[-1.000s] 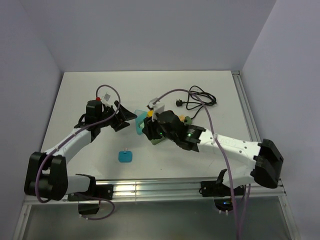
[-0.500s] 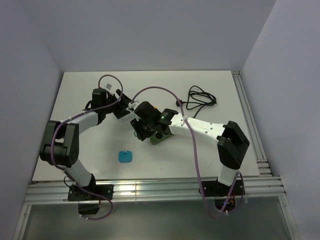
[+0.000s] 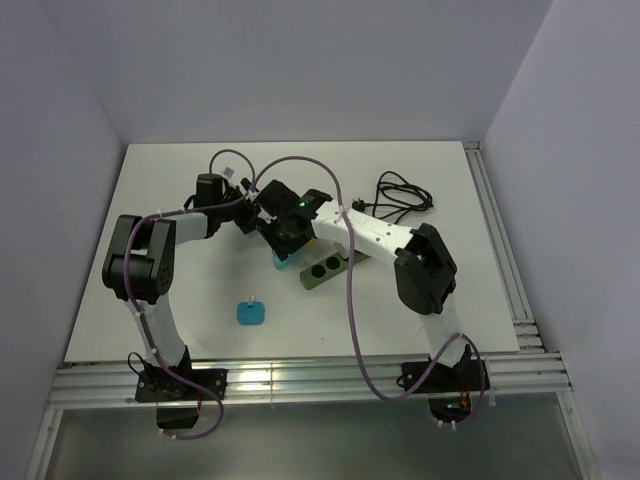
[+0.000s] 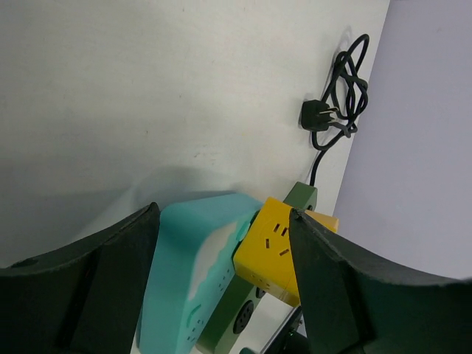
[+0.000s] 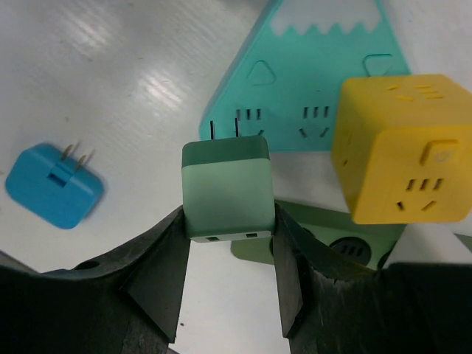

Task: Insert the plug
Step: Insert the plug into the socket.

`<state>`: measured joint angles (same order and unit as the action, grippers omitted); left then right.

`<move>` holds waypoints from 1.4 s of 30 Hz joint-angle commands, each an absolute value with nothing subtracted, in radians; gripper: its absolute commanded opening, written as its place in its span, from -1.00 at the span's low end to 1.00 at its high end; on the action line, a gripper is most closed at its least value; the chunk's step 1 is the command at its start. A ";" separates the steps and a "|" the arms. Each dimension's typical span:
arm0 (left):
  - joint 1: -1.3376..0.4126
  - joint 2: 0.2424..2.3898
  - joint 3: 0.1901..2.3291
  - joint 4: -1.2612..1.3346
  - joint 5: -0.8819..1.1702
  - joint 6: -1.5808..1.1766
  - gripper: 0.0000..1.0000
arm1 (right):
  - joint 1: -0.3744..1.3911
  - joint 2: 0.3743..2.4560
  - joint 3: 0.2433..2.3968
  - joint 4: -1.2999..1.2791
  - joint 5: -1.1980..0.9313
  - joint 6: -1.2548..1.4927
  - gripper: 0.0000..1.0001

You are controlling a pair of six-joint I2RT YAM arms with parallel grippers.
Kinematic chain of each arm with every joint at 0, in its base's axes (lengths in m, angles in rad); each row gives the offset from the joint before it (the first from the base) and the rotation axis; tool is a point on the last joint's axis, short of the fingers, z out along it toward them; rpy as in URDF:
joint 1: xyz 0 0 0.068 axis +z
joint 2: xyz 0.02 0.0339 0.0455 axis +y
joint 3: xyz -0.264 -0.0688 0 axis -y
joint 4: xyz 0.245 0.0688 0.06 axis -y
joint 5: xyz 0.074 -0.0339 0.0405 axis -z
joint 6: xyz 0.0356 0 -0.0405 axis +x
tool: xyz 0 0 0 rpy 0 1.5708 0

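Top view: a green socket block (image 3: 325, 268) sits mid desk (image 3: 150, 200). A blue adapter (image 3: 251, 313) lies alone nearer me, and a black cord (image 3: 400, 195) is coiled far right.

Left wrist: my left tool (image 4: 221, 214) straddles the teal power strip (image 4: 195, 251) and yellow cube socket (image 4: 273, 247). Can't tell if it's actually squeezing them.

Right wrist: right tool (image 5: 228, 214) is clenched on the green plug (image 5: 227, 184), prongs bare and pointing at the teal strip's slots.

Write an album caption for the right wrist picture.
Right claw grips a green plug, prongs aimed at the teal socket block.
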<state>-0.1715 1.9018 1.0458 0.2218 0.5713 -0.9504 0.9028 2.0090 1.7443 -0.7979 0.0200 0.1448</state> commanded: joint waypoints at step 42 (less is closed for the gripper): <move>-0.219 1.905 1.000 0.456 0.603 -0.982 -0.18 | 0.867 2.249 2.091 -1.141 0.005 0.107 -1.00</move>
<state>-0.2119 1.9602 1.0069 0.4072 0.6037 -0.9852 0.8761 2.2318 2.0365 -1.1183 0.0166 0.1131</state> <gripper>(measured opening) 0.413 0.517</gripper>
